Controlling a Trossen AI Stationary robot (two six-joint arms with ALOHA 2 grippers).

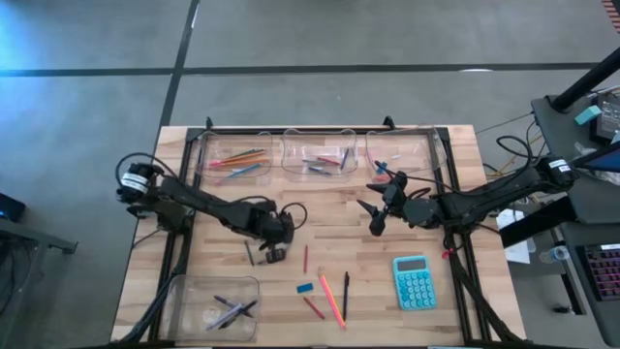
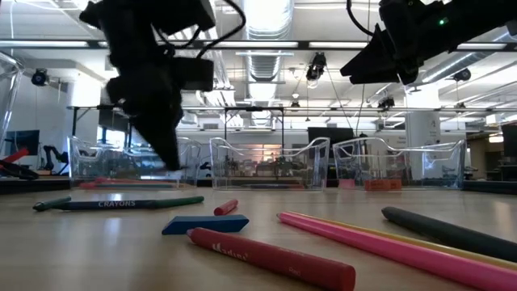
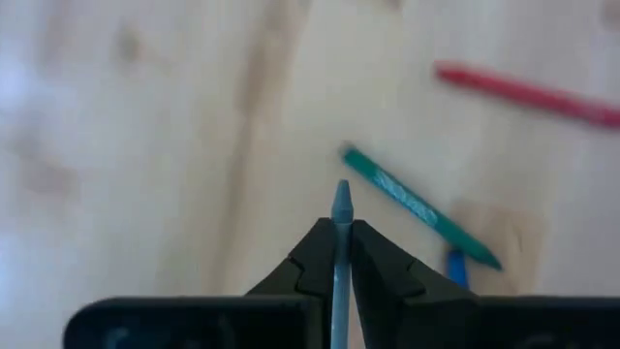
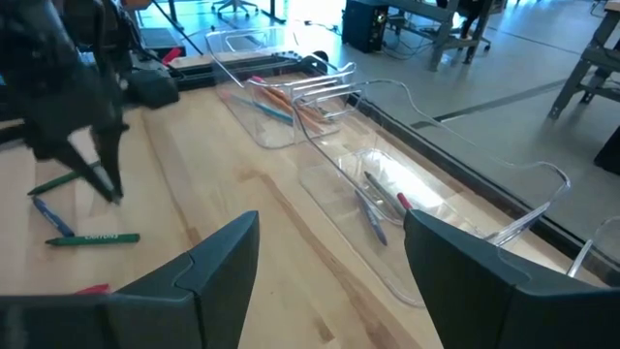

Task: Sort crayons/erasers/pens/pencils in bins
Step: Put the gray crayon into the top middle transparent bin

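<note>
We see: grey-blue crayon (image 3: 340, 233) | green crayon (image 3: 418, 207) | red crayon (image 3: 528, 94) | teal calculator (image 1: 414, 282) | pale wood table (image 1: 339, 233) | black arms

In the low view you can read "CRAYONS" in pale capitals along the dark blue crayon (image 2: 105, 204) lying on the tabletop. The red crayon (image 2: 271, 258) nearest the camera carries pale script lettering, but you cannot make it out. The green crayon (image 3: 418, 206) in the left wrist view bears pale print, also unreadable.
</note>
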